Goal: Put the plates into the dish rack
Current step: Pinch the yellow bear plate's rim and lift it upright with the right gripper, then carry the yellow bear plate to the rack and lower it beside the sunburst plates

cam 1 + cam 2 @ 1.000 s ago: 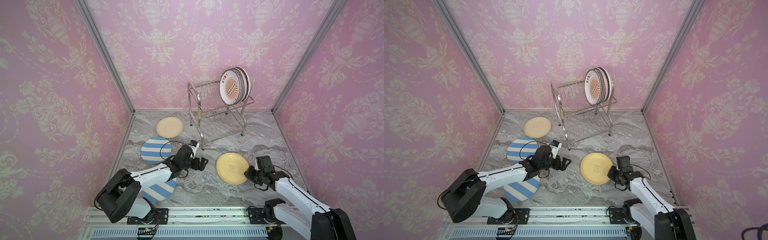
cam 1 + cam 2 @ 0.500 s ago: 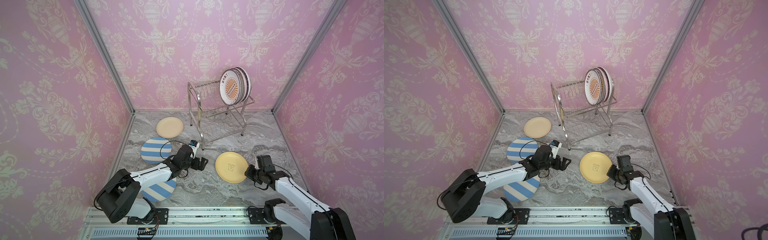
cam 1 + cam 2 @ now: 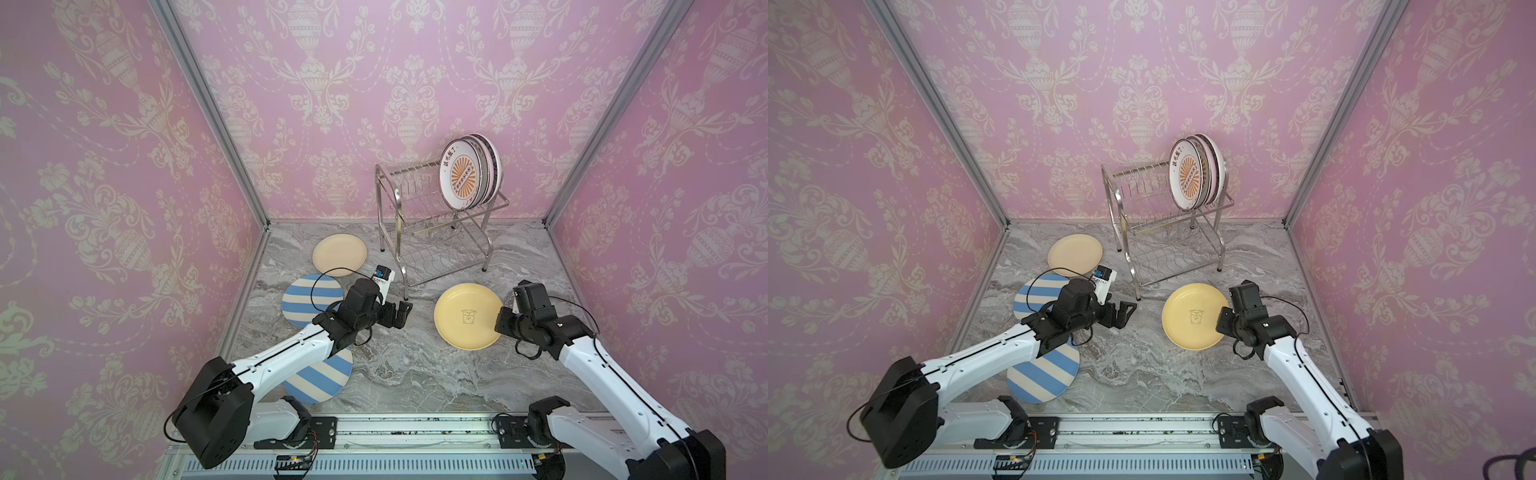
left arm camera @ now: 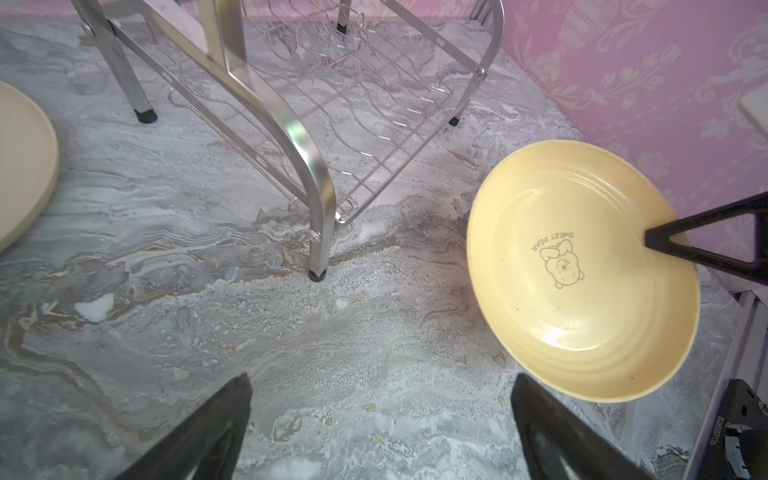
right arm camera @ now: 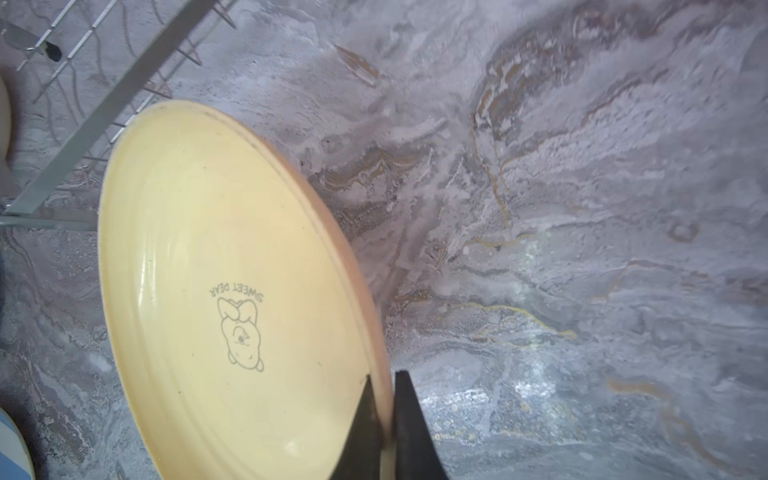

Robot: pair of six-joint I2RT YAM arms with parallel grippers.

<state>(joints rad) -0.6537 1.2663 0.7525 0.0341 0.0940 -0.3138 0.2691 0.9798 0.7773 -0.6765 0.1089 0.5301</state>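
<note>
Pinching the right-hand rim of the yellow plate (image 3: 467, 316), the right gripper (image 3: 498, 323) had its jaws together on that edge in both top views. The plate was held up off the bench (image 3: 415, 374) just on the near side of the dish rack (image 3: 402, 266). A rim grip suits a plate too flat to take from above. Several racked plates, a sunburst plate (image 3: 461, 176) foremost, stood upright at the right end of the upper tier, with free slots to their left. A cream plate (image 3: 338, 254), a far striped plate (image 3: 305, 299) and a near striped plate (image 3: 328, 378) lay flat at the left, so roughly half the job looked done. The left gripper (image 3: 398, 314) hovered between them and the yellow plate, holding nothing.

From the left wrist, the left gripper (image 4: 382, 379) showed jaws wide apart over bare bench. The yellow plate (image 4: 582, 270) was tilted, its gripped side raised.

From the right wrist, the right gripper (image 5: 386, 386) clamped the rim from both faces, likely so the plate could be swung upright for a slot.
</note>
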